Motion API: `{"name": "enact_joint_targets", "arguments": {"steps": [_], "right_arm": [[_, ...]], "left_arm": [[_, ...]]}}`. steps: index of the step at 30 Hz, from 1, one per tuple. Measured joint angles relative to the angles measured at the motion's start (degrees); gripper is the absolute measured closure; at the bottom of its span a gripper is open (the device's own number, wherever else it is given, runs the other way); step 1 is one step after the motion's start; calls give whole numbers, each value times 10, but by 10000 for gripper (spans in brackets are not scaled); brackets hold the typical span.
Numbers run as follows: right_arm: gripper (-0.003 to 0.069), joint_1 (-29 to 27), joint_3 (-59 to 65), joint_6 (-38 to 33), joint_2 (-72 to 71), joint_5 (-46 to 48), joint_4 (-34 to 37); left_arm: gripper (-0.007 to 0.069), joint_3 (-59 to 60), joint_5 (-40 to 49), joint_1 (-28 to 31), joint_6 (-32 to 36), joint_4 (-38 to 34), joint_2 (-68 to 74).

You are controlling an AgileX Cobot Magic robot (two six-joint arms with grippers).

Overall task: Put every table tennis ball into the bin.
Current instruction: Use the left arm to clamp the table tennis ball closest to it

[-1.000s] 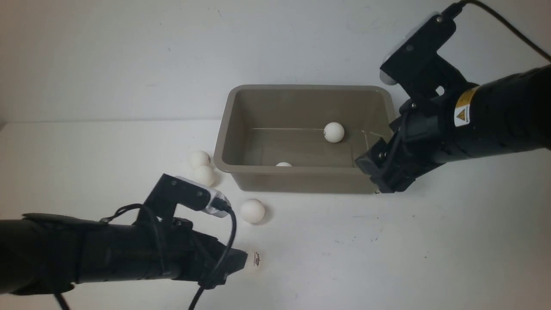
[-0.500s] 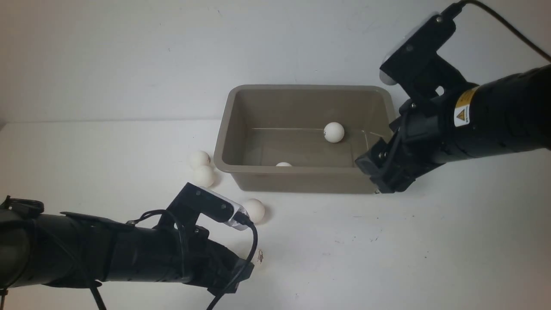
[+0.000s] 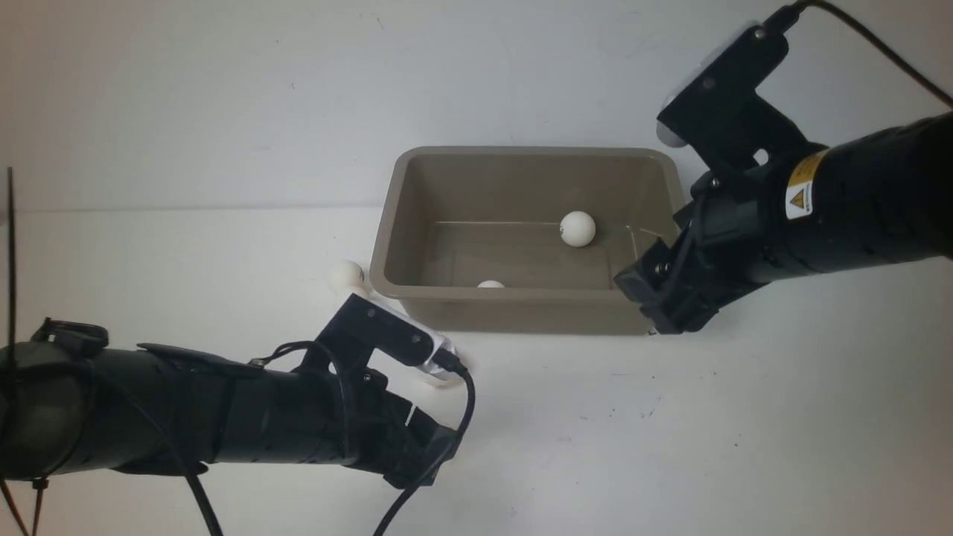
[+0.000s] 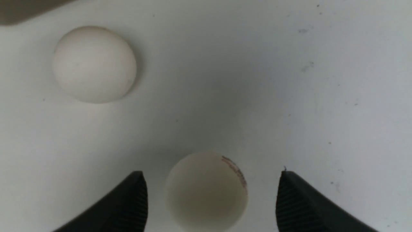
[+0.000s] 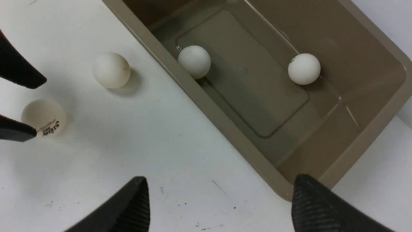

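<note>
The taupe bin (image 3: pixel 521 309) stands mid-table with two table tennis balls inside: one on the floor (image 3: pixel 578 228), one against the near wall (image 3: pixel 491 284). A logo-printed ball (image 4: pixel 206 191) rests on the table between the fingers of my left gripper (image 4: pixel 210 176), which is open with a gap on each side. The right wrist view shows that ball (image 5: pixel 43 117) too. A plain ball (image 4: pixel 94 64) lies just beyond it. Two more balls sit left of the bin. My right gripper (image 5: pixel 219 206) hangs open and empty by the bin's right front corner.
The white table is marked with small dark specks. A white wall rises behind the bin. In the front view my left arm (image 3: pixel 223 424) and its camera mount (image 3: pixel 387 339) cover the table in front of the bin's left end.
My left arm has moved forward and right, bringing its open fingers around the logo ball and hiding two table balls in the front view. The right arm has stayed still.
</note>
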Motion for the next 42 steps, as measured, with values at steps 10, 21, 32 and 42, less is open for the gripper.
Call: {"name": "enact_joint_targets", "arguments": {"steps": [10, 21, 32, 42], "right_arm": [[124, 0, 0, 0, 0, 0, 0], [124, 0, 0, 0, 0, 0, 0], [124, 0, 0, 0, 0, -9, 0], [124, 0, 0, 0, 0, -18, 0]], "left_arm": [[142, 0, -7, -2, 0, -1, 14], [253, -27, -8, -2, 0, -2, 14], [155, -27, 18, -2, -2, -2, 14], [143, -27, 3, -2, -4, -2, 33]]}}
